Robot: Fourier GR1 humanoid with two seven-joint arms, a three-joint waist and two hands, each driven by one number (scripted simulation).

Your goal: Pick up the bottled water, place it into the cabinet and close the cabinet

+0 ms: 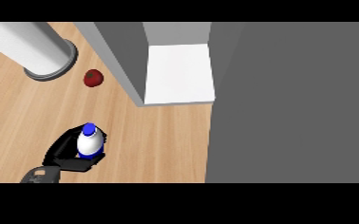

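Observation:
The bottled water (89,142), white with a blue cap, stands upright over the wooden counter (161,137) at the lower left. My left hand (60,154) is curled round it from the left and below, hiding its lower part. The cabinet (118,52) stands open further back and to the right, showing its white shelf floor (179,73). A wide grey panel (280,104), apparently the cabinet's door, fills the right side of the view. My right hand does not show.
A small dark red fruit (94,78) lies on the counter left of the cabinet wall. Behind it at the far left stands a large grey cylinder (38,52). Bare wood stretches between the bottle and the cabinet opening.

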